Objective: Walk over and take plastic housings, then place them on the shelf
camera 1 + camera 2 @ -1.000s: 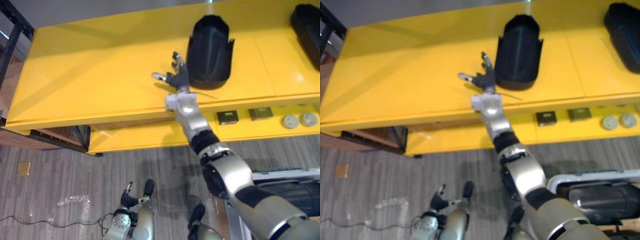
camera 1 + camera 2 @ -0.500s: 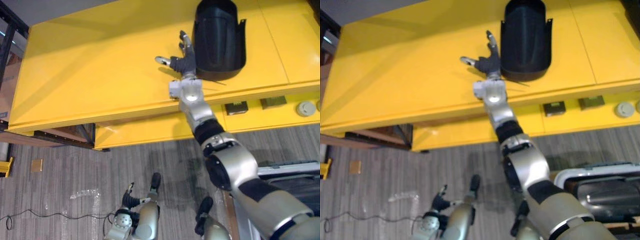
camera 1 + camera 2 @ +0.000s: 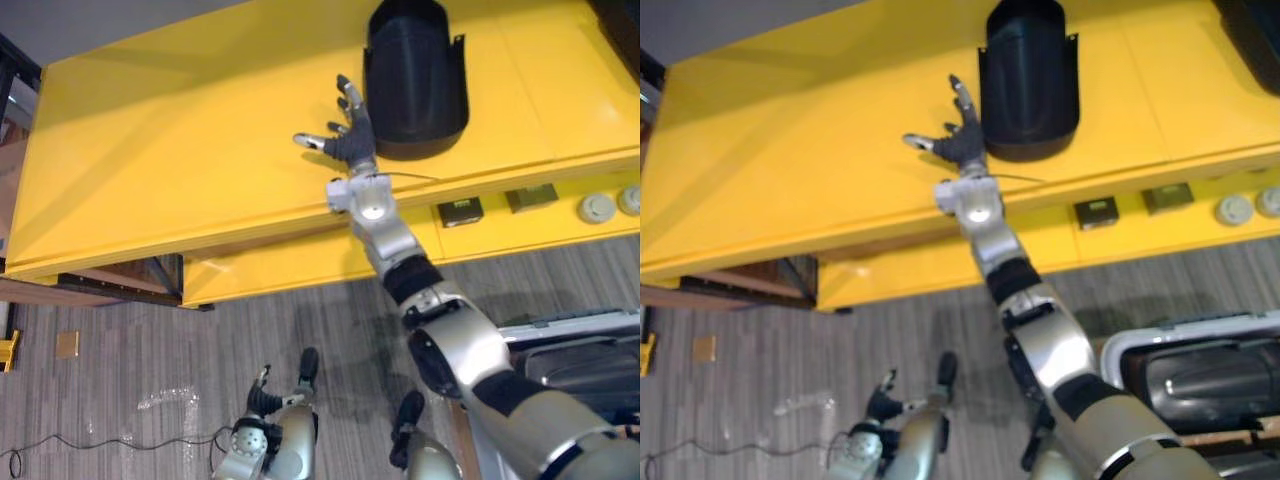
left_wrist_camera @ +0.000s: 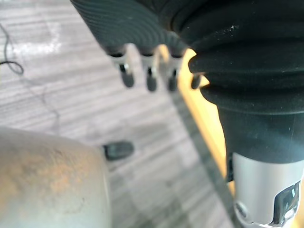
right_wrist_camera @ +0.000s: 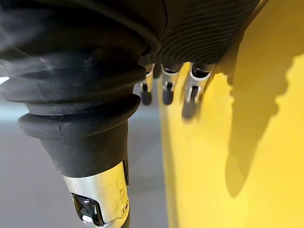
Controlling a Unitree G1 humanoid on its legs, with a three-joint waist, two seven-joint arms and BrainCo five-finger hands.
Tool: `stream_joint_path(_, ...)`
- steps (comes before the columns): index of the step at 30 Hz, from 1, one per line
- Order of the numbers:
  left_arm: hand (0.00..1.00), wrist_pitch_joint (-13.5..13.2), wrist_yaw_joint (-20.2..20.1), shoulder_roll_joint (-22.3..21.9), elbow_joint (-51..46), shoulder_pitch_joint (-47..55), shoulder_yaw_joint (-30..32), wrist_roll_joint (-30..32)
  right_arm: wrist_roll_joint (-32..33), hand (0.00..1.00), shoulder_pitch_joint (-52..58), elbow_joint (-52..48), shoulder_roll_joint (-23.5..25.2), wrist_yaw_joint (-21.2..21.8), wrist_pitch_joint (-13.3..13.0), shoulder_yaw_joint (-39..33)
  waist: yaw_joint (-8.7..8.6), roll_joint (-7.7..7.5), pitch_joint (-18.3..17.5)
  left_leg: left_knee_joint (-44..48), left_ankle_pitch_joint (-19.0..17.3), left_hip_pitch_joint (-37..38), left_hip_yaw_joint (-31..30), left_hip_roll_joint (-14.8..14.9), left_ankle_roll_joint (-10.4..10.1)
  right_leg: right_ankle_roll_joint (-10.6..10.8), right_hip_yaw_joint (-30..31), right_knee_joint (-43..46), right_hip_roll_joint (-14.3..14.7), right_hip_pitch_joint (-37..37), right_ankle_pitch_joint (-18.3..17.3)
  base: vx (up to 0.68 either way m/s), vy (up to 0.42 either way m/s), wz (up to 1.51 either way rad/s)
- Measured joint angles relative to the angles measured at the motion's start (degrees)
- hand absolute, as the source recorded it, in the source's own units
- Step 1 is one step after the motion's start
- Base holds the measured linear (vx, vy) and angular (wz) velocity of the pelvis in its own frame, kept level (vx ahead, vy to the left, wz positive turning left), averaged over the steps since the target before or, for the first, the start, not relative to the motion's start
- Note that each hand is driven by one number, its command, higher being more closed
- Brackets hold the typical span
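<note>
Right robot hand (image 3: 348,140) lies over the yellow shelf (image 3: 170,150) with fingers spread and slack, holding nothing. The black housing (image 3: 415,70) stands on the shelf at its 2 o'clock, just beside the fingertips; whether they touch I cannot tell. With the housing apparently placed, the step looks like an adjustment: keep the hand beside the housing, then push it to the right — it looks light and would likely slide. Left robot hand (image 3: 258,400) hangs low over the floor, fingers relaxed, empty.
</note>
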Motion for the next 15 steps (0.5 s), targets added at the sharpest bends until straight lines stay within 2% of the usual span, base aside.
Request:
stream_joint_path(8,0.00,0.0,0.0,-0.2,1.1,0.1,1.0,0.0,-2.5,0.00,0.0,1.7,0.1,-0.5,0.0,-3.9,0.04,-0.20,0.0,0.0,0.0,0.2,1.2,0.6,0.0,-0.1,0.8,-1.2,0.7,0.0,1.3,-0.02,-0.004,-0.08)
stream_joint_path(15,0.00,0.0,0.1,-0.1,1.7,0.1,1.0,0.0,-4.4,0.00,0.0,2.5,0.0,-1.3,-0.1,-4.3,-0.03,-0.48,-0.1,0.0,0.1,0.2,1.1,0.5,0.0,-0.1,0.7,-1.2,0.6,0.1,1.3,0.00,0.000,0.00)
